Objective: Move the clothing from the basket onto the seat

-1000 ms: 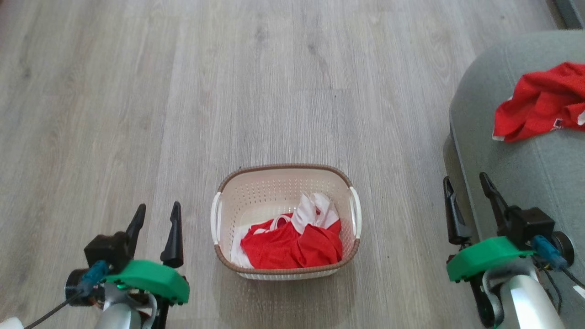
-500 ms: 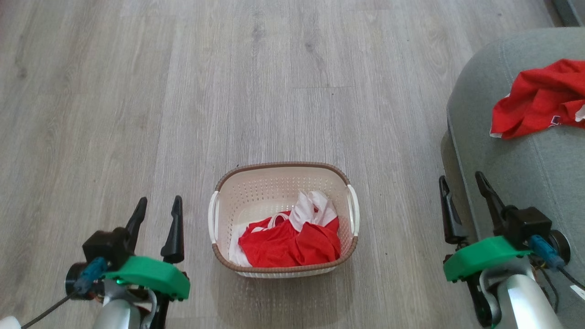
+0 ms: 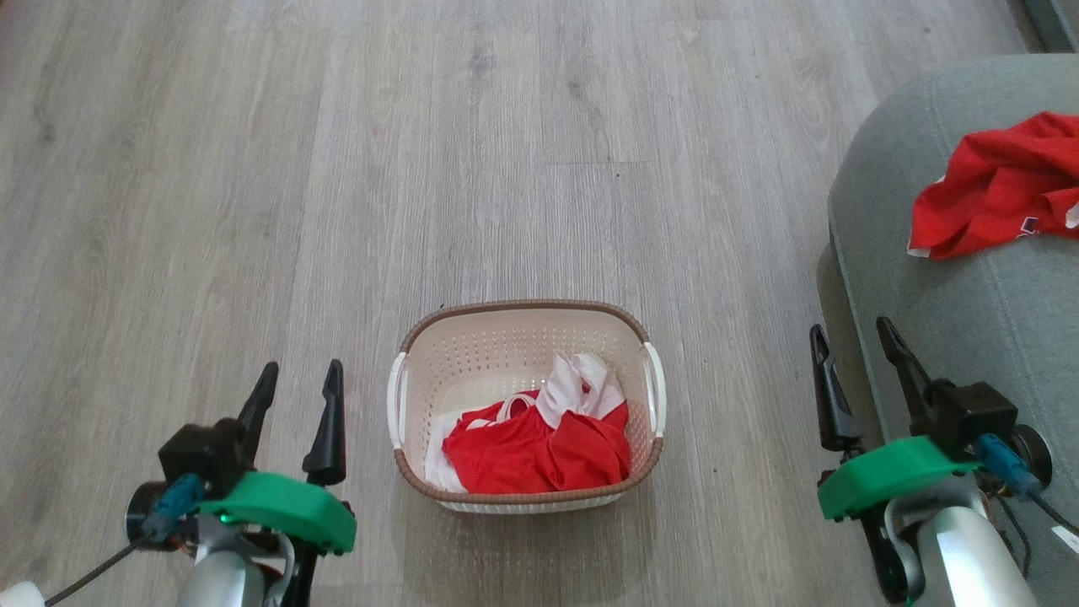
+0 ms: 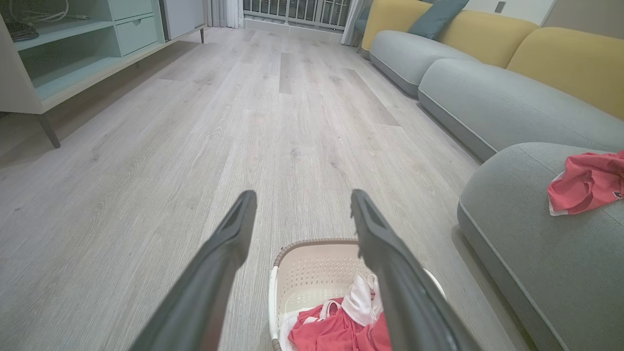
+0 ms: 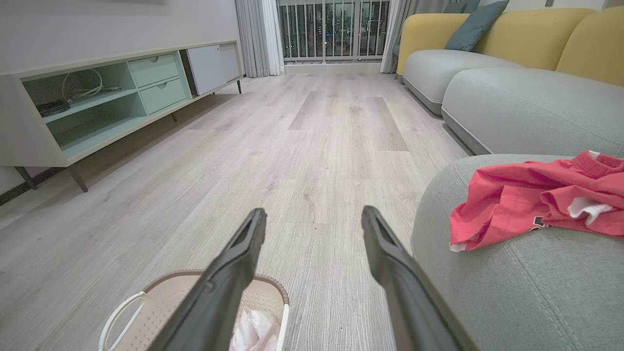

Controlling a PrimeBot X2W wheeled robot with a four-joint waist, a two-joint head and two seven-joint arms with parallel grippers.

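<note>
Red clothing (image 3: pixel 531 455) lies in the basket (image 3: pixel 497 354) and on the seat (image 3: pixel 969 312).

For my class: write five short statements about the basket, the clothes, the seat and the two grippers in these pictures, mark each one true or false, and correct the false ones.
1. The basket stands on the wooden floor. True.
2. The basket is empty. False: red and white clothing lies in it.
3. A red garment lies on the grey seat. True.
4. The left gripper is shut on the clothing. False: it is open, beside the basket, holding nothing.
5. The right gripper is open, next to the seat's edge. True.
</note>
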